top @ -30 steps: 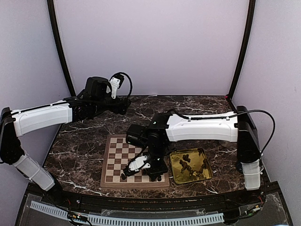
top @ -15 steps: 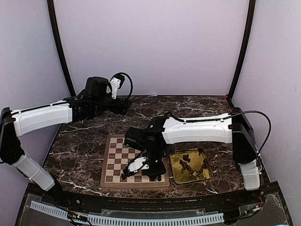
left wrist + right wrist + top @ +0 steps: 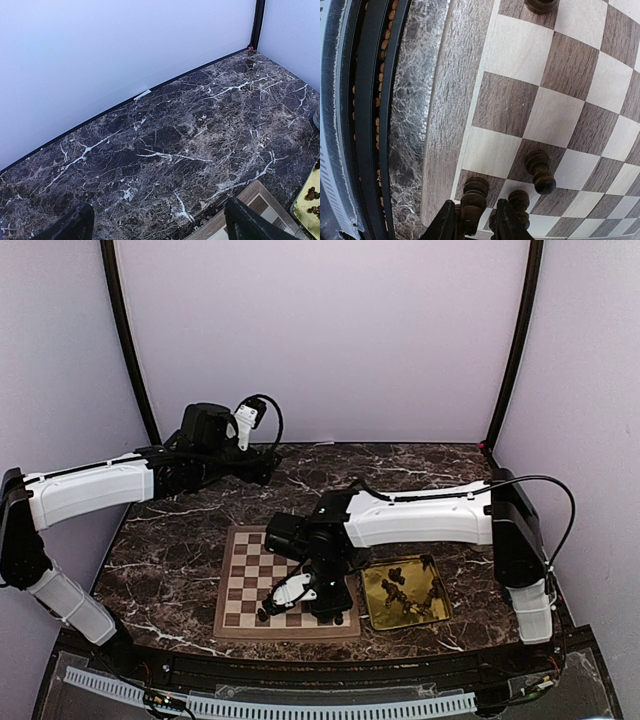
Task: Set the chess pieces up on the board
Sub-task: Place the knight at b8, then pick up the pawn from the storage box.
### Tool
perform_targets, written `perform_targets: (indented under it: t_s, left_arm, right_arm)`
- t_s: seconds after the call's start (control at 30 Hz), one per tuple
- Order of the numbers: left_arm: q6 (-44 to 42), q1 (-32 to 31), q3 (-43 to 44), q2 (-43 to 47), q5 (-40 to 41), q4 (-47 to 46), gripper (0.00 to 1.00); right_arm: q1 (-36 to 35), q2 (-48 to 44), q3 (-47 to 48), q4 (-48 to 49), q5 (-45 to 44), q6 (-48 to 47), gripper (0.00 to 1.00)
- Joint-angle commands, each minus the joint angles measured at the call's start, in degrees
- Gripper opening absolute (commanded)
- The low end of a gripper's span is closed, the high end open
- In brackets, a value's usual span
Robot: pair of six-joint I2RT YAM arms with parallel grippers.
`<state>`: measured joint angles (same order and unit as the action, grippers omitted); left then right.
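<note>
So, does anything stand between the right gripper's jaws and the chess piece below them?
Nothing visible does: the chess piece stands directly between the jaws of the right gripper, on the board; a second piece stands beside.

Two arms in glossy white shells, left arm (image 3: 90,490) and right arm (image 3: 420,520), black joints and wrist housings, black cable (image 3: 278,420) looping above the left wrist, another arcing past the right shoulder, left gripper (image 3: 160,227) fingers (image 3: 76,226) black and wedge-shaped

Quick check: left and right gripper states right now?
Left gripper: open, empty.
Right gripper: jaws flank a chess piece on the board; grip cannot be told.
</note>
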<state>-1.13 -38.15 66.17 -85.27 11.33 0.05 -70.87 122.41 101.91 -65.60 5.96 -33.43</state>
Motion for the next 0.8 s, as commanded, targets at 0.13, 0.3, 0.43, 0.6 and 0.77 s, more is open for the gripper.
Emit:
perform_targets:
  t_s: [0.13,0.3,0.43,0.6,0.77]
  left_arm:
    - [-0.6,0.0,-0.6,1.3,-0.8,-0.2,0.93]
    - [-0.7,0.0,-0.4,1.3,-1.0,-0.1,0.93]
    - [-0.8,0.0,-0.5,1.2,-1.0,-0.1,0.93]
    - [-0.7,0.0,-0.1,0.3,-1.3,0.1,0.93]
    - [-0.5,0.1,0.2,-0.3,-1.9,0.5,0.93]
  right_arm:
    - [0.3,-5.1,2.8,-1.6,0.8,0.4,0.38]
    - [4.6,-10.0,2.3,-2.6,3.7,0.4,0.40]
    - [9.9,-15.7,-2.8,-0.6,4.0,0.8,0.40]
    - [20.0,-20.9,-9.5,0.6,5.7,1.4,0.40]
    - [28.3,-24.1,-18.1,3.0,4.7,2.5,0.38]
